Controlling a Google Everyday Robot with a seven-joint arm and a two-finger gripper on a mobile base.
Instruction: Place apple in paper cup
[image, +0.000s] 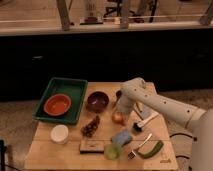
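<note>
The apple, small and orange-yellow, sits on the wooden table near its middle, just right of the dark grape bunch. My gripper hangs at the end of the white arm, directly above the apple and close to it. The paper cup, short and white, stands upright at the table's front left, well left of the apple and below the green tray.
A green tray at the back left holds an orange bowl. A dark brown bowl stands left of the gripper. A pale green round object, a blue item, a dark flat bar, a fork and a green vegetable lie along the front.
</note>
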